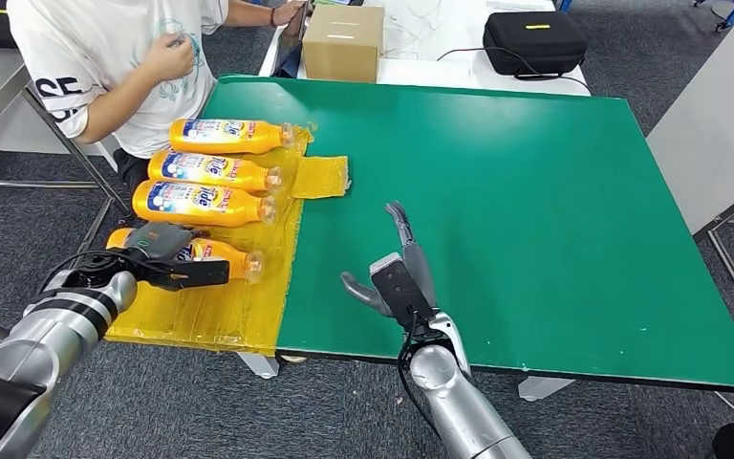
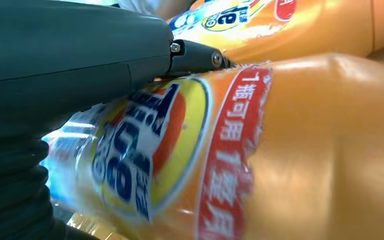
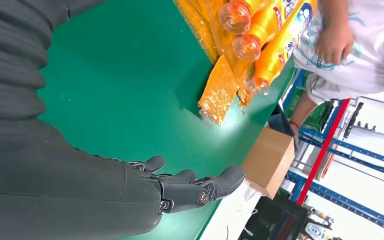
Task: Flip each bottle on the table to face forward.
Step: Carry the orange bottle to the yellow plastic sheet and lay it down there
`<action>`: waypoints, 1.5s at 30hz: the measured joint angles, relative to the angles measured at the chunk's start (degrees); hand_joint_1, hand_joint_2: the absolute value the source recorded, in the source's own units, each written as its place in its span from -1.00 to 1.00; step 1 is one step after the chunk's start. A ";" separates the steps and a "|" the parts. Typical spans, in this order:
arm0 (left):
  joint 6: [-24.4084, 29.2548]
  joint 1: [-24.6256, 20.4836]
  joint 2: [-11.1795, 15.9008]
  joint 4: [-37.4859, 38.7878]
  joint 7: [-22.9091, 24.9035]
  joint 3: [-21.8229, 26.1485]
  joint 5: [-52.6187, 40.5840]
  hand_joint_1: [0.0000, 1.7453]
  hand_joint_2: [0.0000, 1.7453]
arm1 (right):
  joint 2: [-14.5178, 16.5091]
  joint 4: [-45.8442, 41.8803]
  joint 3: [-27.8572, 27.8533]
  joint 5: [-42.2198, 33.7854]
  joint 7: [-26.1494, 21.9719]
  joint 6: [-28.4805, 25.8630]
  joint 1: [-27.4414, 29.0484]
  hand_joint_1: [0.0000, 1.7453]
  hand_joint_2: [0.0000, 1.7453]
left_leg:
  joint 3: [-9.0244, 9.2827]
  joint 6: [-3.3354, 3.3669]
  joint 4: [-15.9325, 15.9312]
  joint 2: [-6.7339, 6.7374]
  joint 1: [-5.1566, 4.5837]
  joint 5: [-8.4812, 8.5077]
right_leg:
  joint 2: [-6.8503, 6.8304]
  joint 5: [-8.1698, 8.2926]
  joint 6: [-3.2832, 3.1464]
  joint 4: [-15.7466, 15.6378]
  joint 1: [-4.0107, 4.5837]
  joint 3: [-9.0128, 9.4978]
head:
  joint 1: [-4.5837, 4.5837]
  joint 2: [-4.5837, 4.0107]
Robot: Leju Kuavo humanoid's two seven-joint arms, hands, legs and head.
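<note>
Okay, count for you: four orange bottles lie on their sides on the yellow plastic sheet (image 1: 248,320) at the left part of the green table (image 1: 535,210), caps all pointing toward the table's middle. Far bottle (image 1: 229,136), second bottle (image 1: 212,170) and third bottle (image 1: 201,204) are stacked in a row, each just beside the next, labels up. The nearest bottle (image 1: 218,256) is the one your left hand (image 1: 158,258) is on: the hand lies over its label end with dark fingers reaching along the body toward the cap. From the left wrist view the nearest bottle (image 2: 260,160) sits right against the hand's cover, label showing (blue lettering on yellow, a red band of Chinese characters). Whether the fingers actually close around it, I cannot tell.

Your right hand (image 1: 397,277) sits over bare green table near the front edge, well apart from the bottles, holding nothing, fingers spread and stretched forward, thumb out to the side. The right wrist view shows the same: fingers (image 3: 200,187) extended above the green surface.

One folded flap of yellow plastic (image 1: 320,177) lies just right of the second bottle's cap. One person in a white shirt (image 1: 105,57) sits at the far left corner. One cardboard box (image 1: 342,43) and one black case (image 1: 533,40) rest on the white table beyond.
</note>
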 joint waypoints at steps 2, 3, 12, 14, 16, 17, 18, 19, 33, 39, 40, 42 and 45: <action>0.08 -0.44 -0.73 0.48 0.72 -0.61 -0.81 -1.00 1.00 | 0.00 0.21 0.08 0.04 0.02 -0.14 -0.12 -1.00 1.00 | 0.01 0.00 0.00 -0.08 0.00 0.00 | -0.02 0.00 0.00 0.00 -0.01 0.04 | 0.00 0.00; 0.06 -0.63 -1.02 0.66 0.92 -0.90 -1.15 -1.00 1.00 | 0.00 0.28 0.10 0.06 0.03 -0.21 -0.16 -1.00 1.00 | 0.02 0.00 0.00 -0.11 0.00 0.00 | -0.03 0.00 0.00 0.00 -0.01 0.06 | 0.01 0.00; 0.79 -0.95 -2.49 1.36 0.50 -2.02 -1.51 -1.00 1.00 | -0.04 0.42 0.13 0.14 0.19 -0.30 -0.29 -1.00 1.00 | 0.08 0.01 0.00 -0.14 -0.01 0.05 | -0.03 0.00 0.00 -0.01 -0.01 0.13 | 0.00 0.00; 1.24 -0.92 -2.71 1.38 0.03 -2.07 -1.46 -1.00 1.00 | -0.04 0.42 0.12 0.17 0.23 -0.25 -0.33 -1.00 1.00 | 0.08 0.01 0.00 -0.14 -0.01 0.07 | -0.03 0.00 0.00 0.00 -0.01 0.13 | 0.01 0.00; 1.87 -0.82 -2.95 1.38 -0.83 -2.05 -0.94 -1.00 1.00 | -0.04 0.42 0.12 0.34 0.33 -0.17 -0.34 -1.00 1.00 | 0.08 0.01 0.00 -0.14 -0.01 0.08 | -0.03 0.00 0.00 0.00 -0.01 0.13 | 0.01 0.00; 2.28 -0.72 -3.08 1.38 -1.40 -2.00 -0.46 -1.00 1.00 | -0.04 0.42 0.12 0.48 0.38 -0.14 -0.34 -1.00 1.00 | 0.08 0.01 0.00 -0.14 -0.01 0.08 | -0.03 0.00 0.01 0.00 -0.01 0.13 | 0.01 0.00; 2.79 -0.57 -3.19 1.38 -1.97 -1.94 0.07 -1.00 1.00 | -0.04 0.42 0.12 0.62 0.40 -0.12 -0.35 -1.00 1.00 | 0.07 0.01 0.00 -0.13 -0.01 0.08 | -0.03 0.01 0.01 0.00 -0.01 0.13 | 0.00 0.00; 3.42 -0.41 -3.30 1.38 -2.47 -1.83 0.52 -1.00 1.00 | -0.04 0.42 0.12 0.74 0.42 -0.10 -0.35 -1.00 1.00 | 0.07 0.01 0.00 -0.13 -0.01 0.08 | -0.03 0.01 0.01 0.00 -0.01 0.13 | 0.00 0.00; 15.68 5.36 -5.19 -0.55 -9.89 4.58 8.34 -1.00 1.00 | -0.15 0.71 0.05 0.84 0.41 -0.20 -0.85 -1.00 1.00 | 0.02 0.00 0.00 -0.10 -0.01 0.06 | -0.02 -0.01 0.00 -0.01 -0.01 0.05 | 0.01 0.00; 21.35 9.47 -6.87 -4.36 -18.04 11.11 16.35 -1.00 1.00 | -0.13 0.71 0.05 0.83 0.32 -0.80 -0.82 -1.00 1.00 | 0.02 0.01 0.00 -0.09 -0.01 0.06 | -0.02 -0.01 0.00 -0.01 -0.01 0.04 | 0.01 0.00; 21.06 10.14 -7.19 -5.12 -19.28 12.36 17.63 -1.00 1.00 | -0.13 0.71 0.05 0.81 0.32 -0.89 -0.81 -1.00 1.00 | 0.02 0.01 0.00 -0.09 -0.01 0.06 | -0.02 -0.01 0.00 -0.02 -0.01 0.04 | 0.01 0.00; 20.22 10.91 -7.54 -6.01 -20.74 13.87 19.17 -1.00 1.00 | -0.13 0.71 0.05 0.78 0.32 -0.94 -0.78 -1.00 1.00 | 0.02 0.01 0.00 -0.09 -0.01 0.06 | -0.02 -0.01 0.00 -0.02 -0.01 0.04 | 0.01 0.00; 19.90 11.04 -7.61 -6.19 -21.01 14.16 19.50 -1.00 1.00 | -0.13 0.71 0.05 0.76 0.32 -0.94 -0.77 -1.00 1.00 | 0.02 0.01 0.00 -0.09 -0.01 0.06 | -0.02 -0.01 0.00 -0.02 -0.01 0.04 | 0.01 0.00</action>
